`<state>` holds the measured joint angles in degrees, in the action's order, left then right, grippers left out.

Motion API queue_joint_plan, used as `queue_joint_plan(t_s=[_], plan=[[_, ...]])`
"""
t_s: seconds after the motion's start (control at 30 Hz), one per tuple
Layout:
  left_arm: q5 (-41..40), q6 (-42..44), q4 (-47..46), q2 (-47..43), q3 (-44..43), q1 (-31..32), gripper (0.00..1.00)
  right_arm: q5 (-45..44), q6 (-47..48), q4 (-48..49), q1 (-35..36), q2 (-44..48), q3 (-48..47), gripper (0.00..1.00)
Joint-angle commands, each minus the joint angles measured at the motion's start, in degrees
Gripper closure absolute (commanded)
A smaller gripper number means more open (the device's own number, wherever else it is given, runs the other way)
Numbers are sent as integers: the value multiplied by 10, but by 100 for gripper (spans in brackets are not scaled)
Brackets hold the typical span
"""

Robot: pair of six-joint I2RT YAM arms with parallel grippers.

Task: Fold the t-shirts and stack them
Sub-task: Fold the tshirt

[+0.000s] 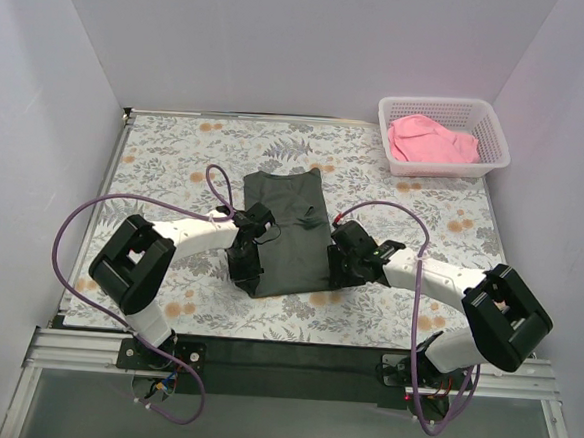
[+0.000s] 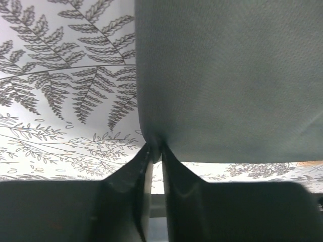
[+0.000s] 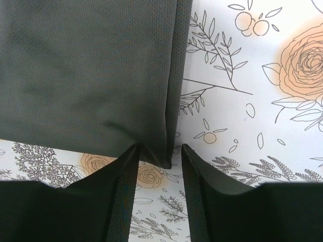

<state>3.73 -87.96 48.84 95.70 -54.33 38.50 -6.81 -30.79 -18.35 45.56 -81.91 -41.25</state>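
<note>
The dark charcoal t-shirt (image 1: 289, 234) lies flat mid-table, folded into a long strip. My left gripper (image 1: 246, 266) is at its near left corner. In the left wrist view the left gripper (image 2: 155, 150) is shut, pinching that corner of the dark cloth (image 2: 227, 75). My right gripper (image 1: 342, 266) is at the near right corner. In the right wrist view it (image 3: 159, 148) is open, and the shirt's corner (image 3: 91, 65) lies between the fingers. The pink t-shirt (image 1: 433, 141) lies crumpled in the basket at the back right.
The white mesh basket (image 1: 492, 118) stands at the table's far right corner. A floral-print cloth (image 1: 176, 161) covers the table. White walls enclose the left, back and right. Purple cables loop over both arms.
</note>
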Motion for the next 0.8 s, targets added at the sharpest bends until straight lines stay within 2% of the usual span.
queue_joint_plan(t_s=[0.0, 0.2, 0.3, 0.4, 0.5, 0.53, 0.6, 0.77], plan=[[-23, -3, -23, 35, 25, 10, 88, -18, -17, -51, 11, -10, -10, 61], [-18, -2, -24, 35, 26, 10, 100, -18, -24, -93, 18, -32, -17, 64], [-17, 0, -26, 35, 27, 10, 100, -11, -24, -94, 19, -49, -22, 66], [-17, 4, -26, 38, 26, 10, 100, 0, -21, -93, 20, -74, -27, 72], [-17, 4, -27, 36, 25, 10, 100, 6, -16, -92, 22, -82, -30, 83], [-16, 4, -27, 36, 25, 10, 100, 6, -16, -92, 23, -82, -32, 91], [-15, 6, -26, 30, 24, 10, 100, 5, -10, -92, 23, -78, -34, 99], [-30, 14, 8, -8, -13, 10, 100, -16, 34, -143, 20, -56, -73, 99]])
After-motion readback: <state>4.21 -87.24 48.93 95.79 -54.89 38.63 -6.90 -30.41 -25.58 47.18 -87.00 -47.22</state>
